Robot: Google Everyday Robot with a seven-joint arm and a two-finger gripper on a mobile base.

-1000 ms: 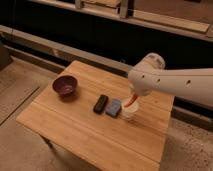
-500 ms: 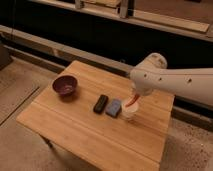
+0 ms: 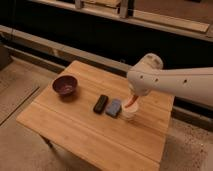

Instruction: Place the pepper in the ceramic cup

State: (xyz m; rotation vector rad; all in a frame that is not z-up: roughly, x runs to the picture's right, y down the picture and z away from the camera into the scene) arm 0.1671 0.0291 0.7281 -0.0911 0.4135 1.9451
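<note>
Sitting from the left on your wooden table (image 3: 75, 131): a maroon bowl (image 3: 65, 85), a dark block (image 3: 100, 103), a blue-grey block (image 3: 114, 107), the ceramic cup (image 3: 128, 114). The pepper (image 3: 130, 102) rises from the cup's mouth to your gripper (image 3: 133, 96); you cannot tell its grasp.

Setting: lab-like test space. Evidence: speckled floor (image 3: 20, 85), lone wooden table (image 3: 75, 130), white robot arm (image 3: 172, 82), its gripper (image 3: 133, 98) just over the cup (image 3: 129, 113).

One bowl (image 3: 65, 85), one cup (image 3: 128, 113) under gripper (image 3: 133, 98)
</note>
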